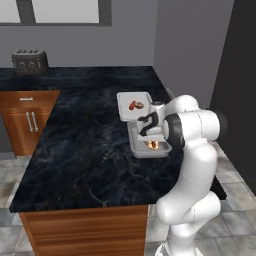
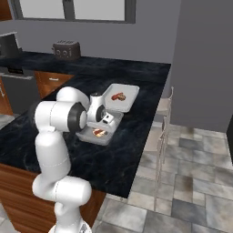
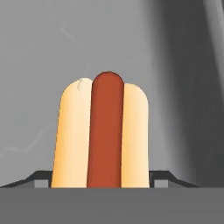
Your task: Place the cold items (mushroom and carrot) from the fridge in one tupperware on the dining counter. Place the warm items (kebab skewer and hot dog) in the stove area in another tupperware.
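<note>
On the black dining counter (image 1: 85, 145) lie two pale-grey tupperwares end to end. The far tupperware (image 1: 122, 97) holds the orange-red carrot (image 1: 132, 105) and the brown mushroom (image 1: 140, 105). The near tupperware (image 1: 137, 150) holds the hot dog. My gripper (image 1: 145, 131) points down over the near tupperware. In the hand view the hot dog (image 3: 103, 131), a red sausage in a tan bun, sits between the fingertips (image 3: 40, 180) of my gripper (image 3: 101, 183), which is shut on it over a grey surface.
A dark toaster (image 1: 30, 60) stands on the back counter under the window. Wooden cabinets (image 1: 25, 120) lie to the left. A pale chair (image 2: 164, 127) stands by the counter's right edge, and tiled floor (image 2: 200, 182) stretches beyond it.
</note>
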You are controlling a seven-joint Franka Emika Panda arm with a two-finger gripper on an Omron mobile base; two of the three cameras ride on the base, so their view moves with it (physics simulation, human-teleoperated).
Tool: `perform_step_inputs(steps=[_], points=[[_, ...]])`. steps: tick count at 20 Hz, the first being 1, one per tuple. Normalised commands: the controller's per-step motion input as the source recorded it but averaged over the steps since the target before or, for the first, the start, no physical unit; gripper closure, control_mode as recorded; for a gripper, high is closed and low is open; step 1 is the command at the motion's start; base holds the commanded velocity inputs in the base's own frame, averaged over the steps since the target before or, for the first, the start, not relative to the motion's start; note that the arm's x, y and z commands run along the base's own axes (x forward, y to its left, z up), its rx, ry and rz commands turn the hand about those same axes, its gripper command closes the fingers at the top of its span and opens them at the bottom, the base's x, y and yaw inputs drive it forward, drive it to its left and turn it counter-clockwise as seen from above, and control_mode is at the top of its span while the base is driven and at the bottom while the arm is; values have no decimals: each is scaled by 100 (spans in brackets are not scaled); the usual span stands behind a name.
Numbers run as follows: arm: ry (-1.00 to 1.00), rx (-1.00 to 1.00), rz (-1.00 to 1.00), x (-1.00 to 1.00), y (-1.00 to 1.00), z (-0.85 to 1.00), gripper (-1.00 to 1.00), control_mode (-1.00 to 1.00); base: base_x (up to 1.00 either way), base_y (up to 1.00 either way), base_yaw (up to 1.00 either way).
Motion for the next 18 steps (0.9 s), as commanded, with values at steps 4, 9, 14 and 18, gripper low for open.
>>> perform_step_inputs(steps=[4, 9, 14, 18], points=[[0, 0, -8, 23, 18, -23, 100, -100, 0, 0, 0], [0, 0, -4, 21, 7, -21, -100, -100, 0, 0, 0], [0, 0, -1, 4, 0, -7, -100, -100, 0, 0, 0], [-4, 0, -3, -28, 0, 31, -100, -100, 0, 0, 0]])
